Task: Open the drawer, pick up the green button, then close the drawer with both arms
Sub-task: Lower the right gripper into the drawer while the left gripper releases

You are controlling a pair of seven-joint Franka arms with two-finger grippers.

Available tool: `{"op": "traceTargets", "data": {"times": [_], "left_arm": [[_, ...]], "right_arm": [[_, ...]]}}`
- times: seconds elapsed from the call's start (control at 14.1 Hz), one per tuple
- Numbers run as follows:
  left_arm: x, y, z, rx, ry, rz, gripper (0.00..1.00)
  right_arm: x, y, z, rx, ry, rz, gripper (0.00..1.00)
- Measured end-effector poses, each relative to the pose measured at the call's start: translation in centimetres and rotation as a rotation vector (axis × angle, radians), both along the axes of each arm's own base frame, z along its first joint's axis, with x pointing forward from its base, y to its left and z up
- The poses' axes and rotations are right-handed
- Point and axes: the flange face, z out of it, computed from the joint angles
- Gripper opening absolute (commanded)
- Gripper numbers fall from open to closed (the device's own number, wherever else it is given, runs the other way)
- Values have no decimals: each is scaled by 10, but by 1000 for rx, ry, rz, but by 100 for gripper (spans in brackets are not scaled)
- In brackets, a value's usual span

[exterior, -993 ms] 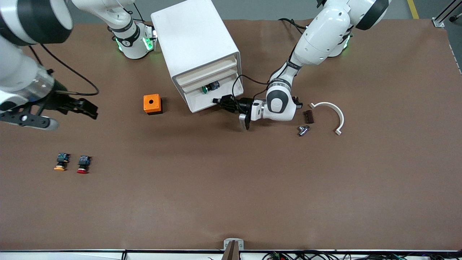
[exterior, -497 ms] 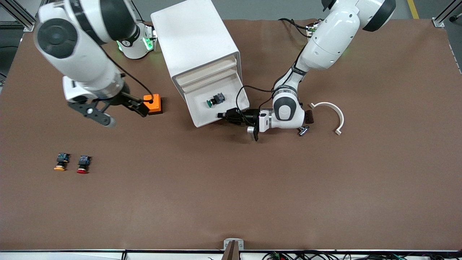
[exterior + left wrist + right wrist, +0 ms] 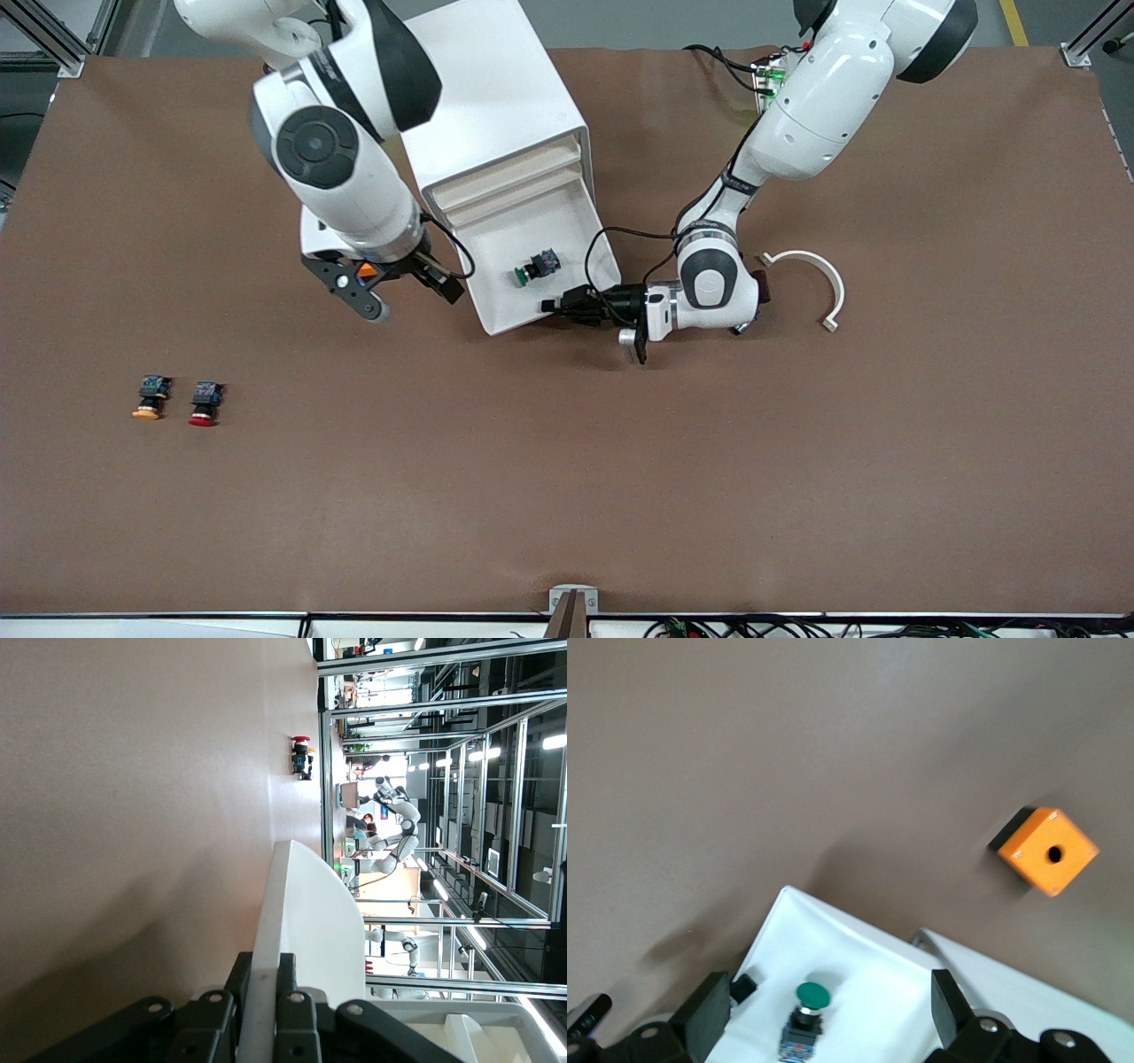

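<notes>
The white cabinet [image 3: 478, 97] has its lowest drawer [image 3: 500, 297] pulled out toward the front camera. Inside lies the green-capped button [image 3: 535, 267], on its side. My left gripper [image 3: 554, 307] is shut on the drawer's front wall, which runs between its fingers [image 3: 285, 979] in the left wrist view. My right gripper [image 3: 410, 297] hangs open in the air beside the drawer, toward the right arm's end of the table. In the right wrist view the button [image 3: 806, 1014] shows on the drawer floor [image 3: 833, 948] between the open fingers [image 3: 709, 1014].
An orange box [image 3: 1050, 850] stands on the table beside the cabinet, mostly hidden under the right arm in the front view. An orange-capped button [image 3: 151, 396] and a red-capped one [image 3: 205, 403] lie near the right arm's end. A white curved piece [image 3: 834, 276] lies by the left arm.
The left gripper has drawn the drawer farther out toward the front camera. The right arm has swung in from its end of the table to beside the drawer.
</notes>
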Motion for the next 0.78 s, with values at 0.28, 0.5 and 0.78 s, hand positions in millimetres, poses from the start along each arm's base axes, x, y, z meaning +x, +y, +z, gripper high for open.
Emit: {"op": "traceTargets", "data": {"times": [0.28, 0.5, 0.78], "left_arm": [[13, -1, 6, 33, 21, 49, 100], [18, -2, 10, 33, 49, 63, 100], [33, 9, 15, 80, 111, 55, 100]], "right_arm": [[-19, 51, -29, -4, -19, -73, 100], [-22, 62, -45, 20, -11, -105, 100], [-28, 64, -69, 54, 13, -132, 100]]}}
